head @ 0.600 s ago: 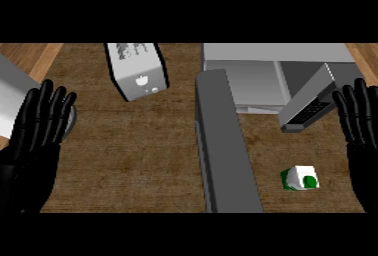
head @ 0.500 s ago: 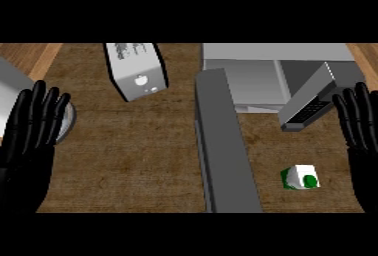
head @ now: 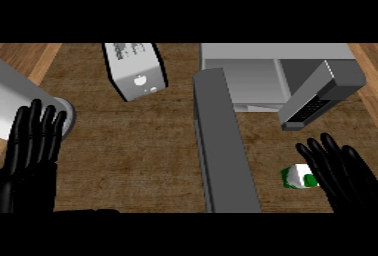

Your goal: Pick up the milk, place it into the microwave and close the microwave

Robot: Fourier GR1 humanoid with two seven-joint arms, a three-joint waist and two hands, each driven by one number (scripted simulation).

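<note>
Right hand (head: pixel 343 172) fingers (head: pixel 319 156) straight, beside milk (head: pixel 297 178).

Brown wood-grain counter (head: pixel 140 150), with a white appliance (head: pixel 135 70) lying up top, the open microwave (head: pixel 277 75) at right, and a little milk carton (head: pixel 298 177) bottom right.

The left hand (head: pixel 33 145) shows at the view's left edge, open, fingers straight and pointing up, its forearm running off the lower edge. The right hand (head: pixel 343 172) is at the lower right (fingers likewise straight, slightly spread), angled up and a little leftward, holding nothing.
</note>
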